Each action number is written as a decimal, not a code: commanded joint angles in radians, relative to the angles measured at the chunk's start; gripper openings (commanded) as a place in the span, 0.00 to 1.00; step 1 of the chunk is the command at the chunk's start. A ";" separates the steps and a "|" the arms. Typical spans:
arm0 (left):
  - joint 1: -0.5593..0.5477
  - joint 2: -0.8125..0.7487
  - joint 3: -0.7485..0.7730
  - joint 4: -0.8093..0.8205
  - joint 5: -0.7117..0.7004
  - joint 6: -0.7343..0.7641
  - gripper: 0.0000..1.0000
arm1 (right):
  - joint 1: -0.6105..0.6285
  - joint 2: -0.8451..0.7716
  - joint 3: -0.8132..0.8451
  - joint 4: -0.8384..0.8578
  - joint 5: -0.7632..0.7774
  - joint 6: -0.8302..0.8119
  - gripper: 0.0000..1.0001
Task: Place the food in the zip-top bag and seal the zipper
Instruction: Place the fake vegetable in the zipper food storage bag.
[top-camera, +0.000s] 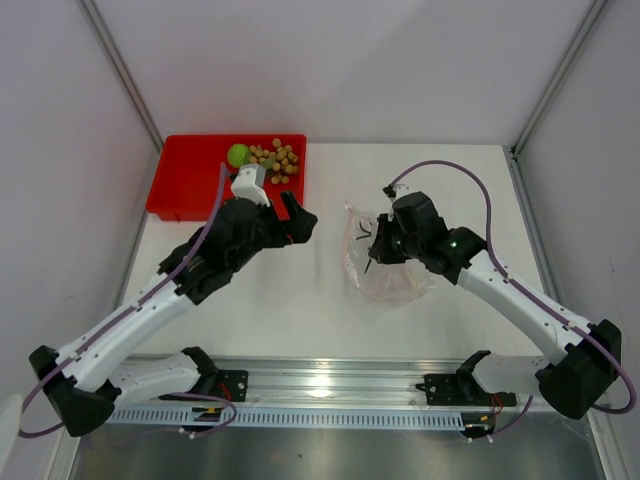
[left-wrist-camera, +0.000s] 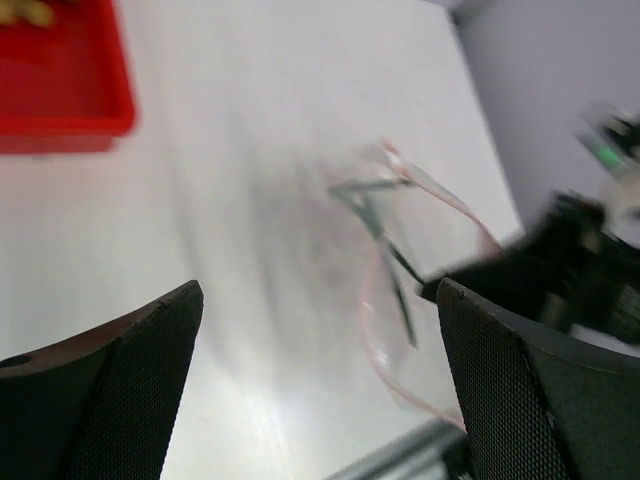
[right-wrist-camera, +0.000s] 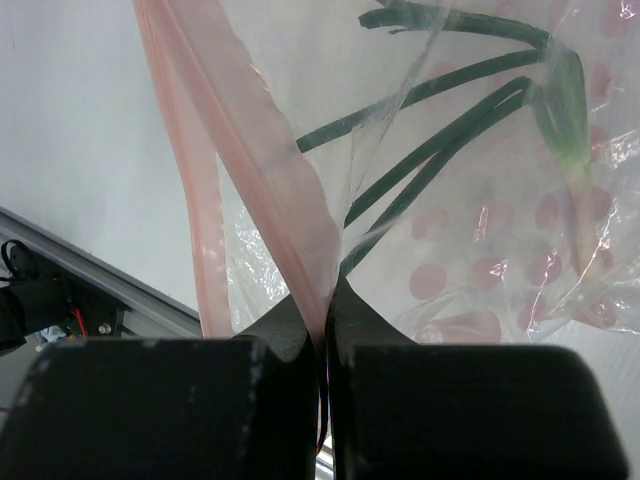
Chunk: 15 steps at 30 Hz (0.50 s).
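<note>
The clear zip-top bag lies on the white table right of centre, with the sprig of thin green leaves inside it. My right gripper is shut on the bag's mouth edge, pinching the pinkish zipper; from above this gripper sits at the bag's upper left. My left gripper hovers open and holds nothing, left of the bag and just below the tray. Its wrist view is blurred and shows the bag between the wide-apart fingers. The lime-green fruit and the tan-brown fruits lie in the red tray.
The red tray stands at the table's back left, next to the left wall. Grey walls enclose the table on three sides. A metal rail with both arm bases runs along the near edge.
</note>
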 joint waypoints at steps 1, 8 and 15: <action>0.054 0.082 0.065 -0.005 -0.214 0.145 0.99 | -0.022 -0.021 0.037 -0.022 0.009 -0.033 0.00; 0.277 0.297 0.108 0.169 -0.192 0.309 0.99 | -0.069 -0.017 0.063 -0.056 -0.032 -0.095 0.00; 0.434 0.599 0.281 0.300 0.027 0.616 0.96 | -0.103 -0.008 0.043 -0.024 -0.088 -0.121 0.00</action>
